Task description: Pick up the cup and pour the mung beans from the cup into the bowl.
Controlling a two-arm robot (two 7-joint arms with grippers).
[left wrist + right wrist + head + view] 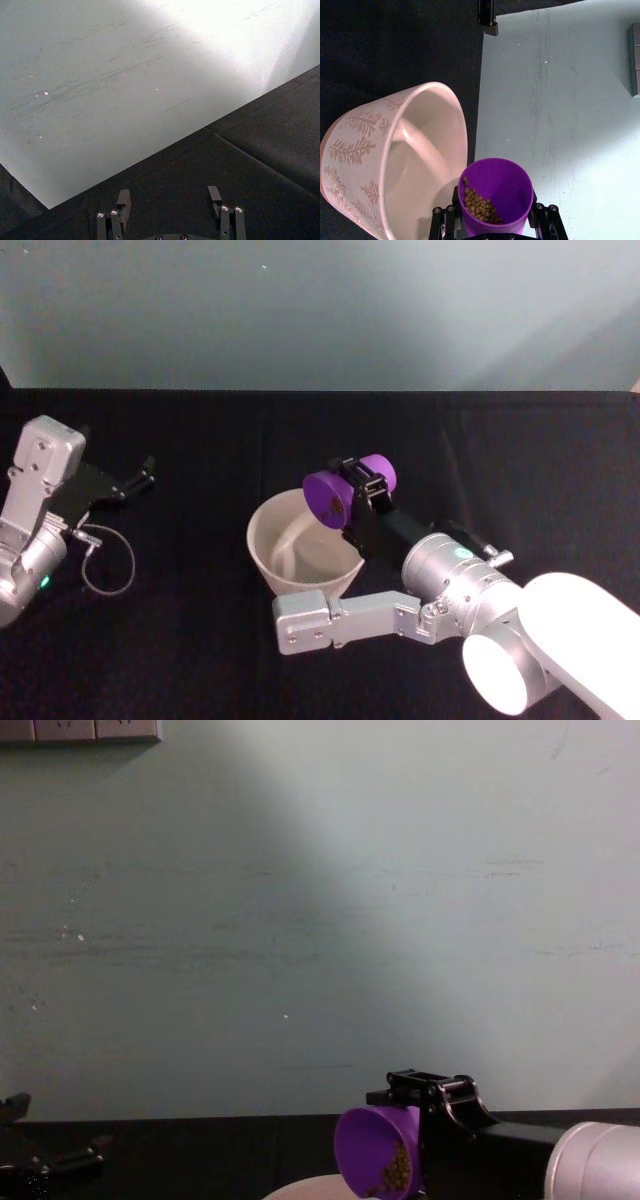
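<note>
Gripping tilted cup (322, 490) — (above bowl (285, 552) rim)

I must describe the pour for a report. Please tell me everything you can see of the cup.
The cup is small, bright purple, smooth plastic by its look, tapered, with no handle. The right gripper clamps its sides and holds it in the air, tipped toward the robot's left, mouth above the bowl's rim. The beans lie heaped on its lower inner wall, near the lip.
</note>
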